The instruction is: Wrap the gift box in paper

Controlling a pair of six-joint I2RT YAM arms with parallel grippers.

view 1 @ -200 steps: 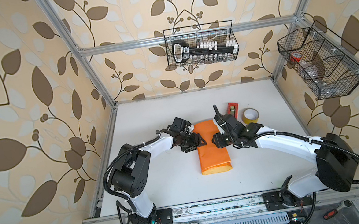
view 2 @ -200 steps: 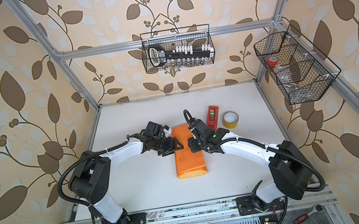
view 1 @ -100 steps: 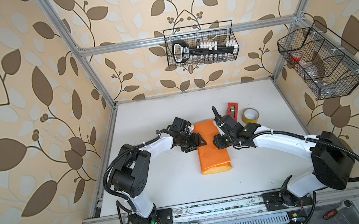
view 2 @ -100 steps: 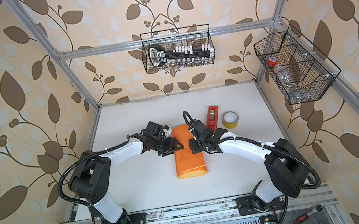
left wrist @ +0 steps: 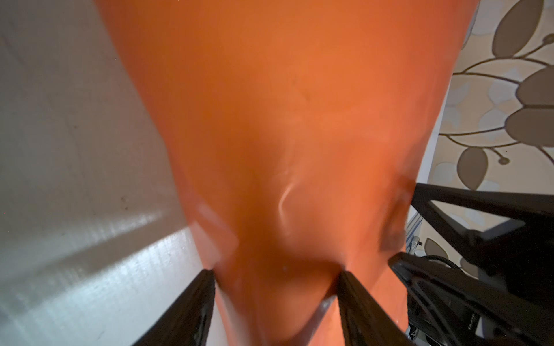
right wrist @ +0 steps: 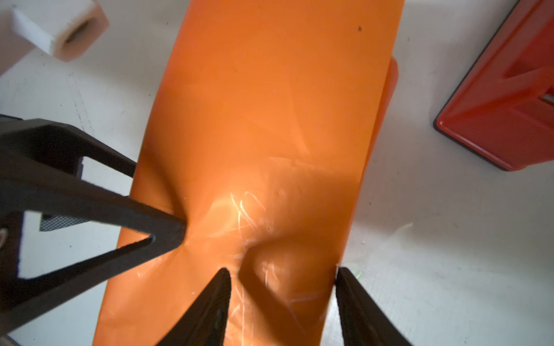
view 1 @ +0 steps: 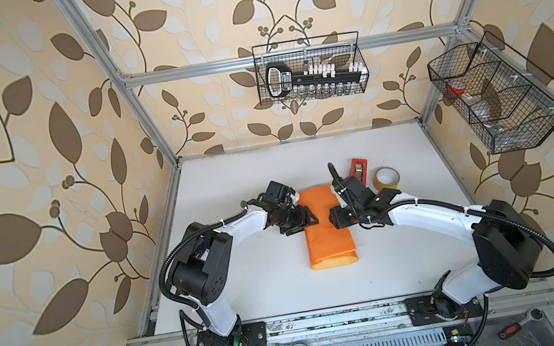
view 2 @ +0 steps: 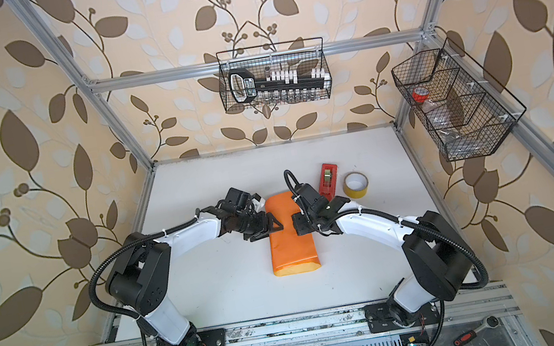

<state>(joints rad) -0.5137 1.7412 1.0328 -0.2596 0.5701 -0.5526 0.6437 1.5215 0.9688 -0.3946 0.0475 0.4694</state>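
The paper lay folded into an orange bundle mid-table, box hidden, left gripper at its 9 o'clock edge and right gripper at 3 o'clock, both sets of fingers parted, pressing it.

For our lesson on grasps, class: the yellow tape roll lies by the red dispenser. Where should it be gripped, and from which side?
Grip the tape roll across its wall, one finger in the hole, one outside, coming down from above. It lies flat on the table with its hole facing up, and the side away from the red dispenser looks free.
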